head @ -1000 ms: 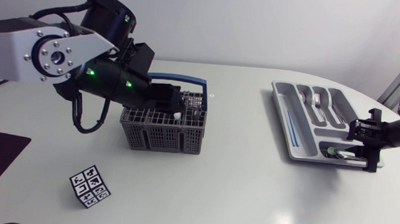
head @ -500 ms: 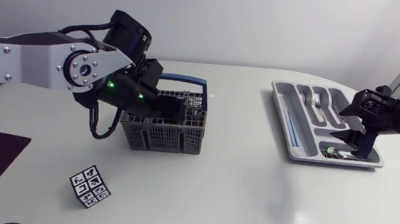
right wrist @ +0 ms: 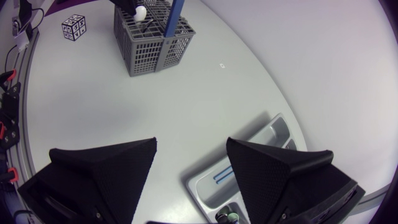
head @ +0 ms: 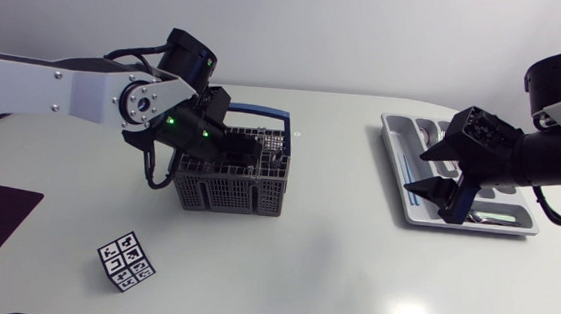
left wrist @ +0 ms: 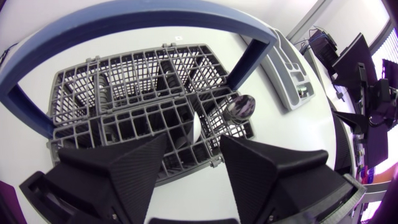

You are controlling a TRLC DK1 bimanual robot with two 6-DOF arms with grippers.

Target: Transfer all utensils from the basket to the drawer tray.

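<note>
Between the spread fingers (left wrist: 118,168) of my left gripper (left wrist: 193,146) nothing is being held; just ahead, a spoon (left wrist: 240,107) is standing in the basket (left wrist: 124,87). My right gripper (head: 439,182) is hanging open and empty above the drawer tray (head: 392,136), where some cutlery (head: 435,137) is already lying. I am judging the task partly done.
</note>
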